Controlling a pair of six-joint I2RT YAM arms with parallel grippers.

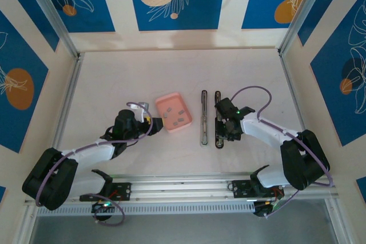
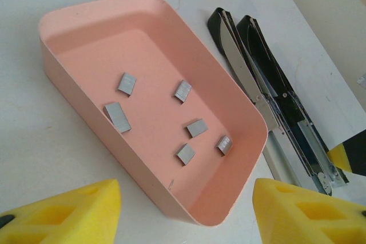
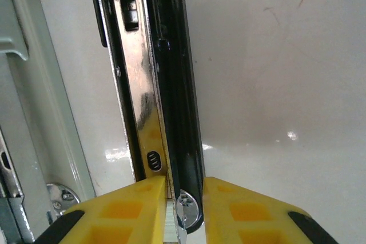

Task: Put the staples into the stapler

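Two long staplers lie opened flat at mid-table, side by side. My right gripper (image 1: 223,125) is shut on the right, black stapler near its near end. In the right wrist view the yellow pads (image 3: 137,210) squeeze that black stapler (image 3: 174,84), with my right gripper (image 3: 185,201) around its rounded tip. Several small grey staples (image 2: 186,154) lie loose in the salmon-pink tray (image 2: 80,101). My left gripper (image 2: 186,212) is open just short of the tray's near corner and holds nothing. In the top view my left gripper (image 1: 153,122) sits left of the tray (image 1: 169,96).
The staplers lie just right of the tray, with a clear gap between. An aluminium rail (image 1: 183,187) runs along the near edge, with low frame walls at the sides. Bare white table lies beyond the tray and staplers.
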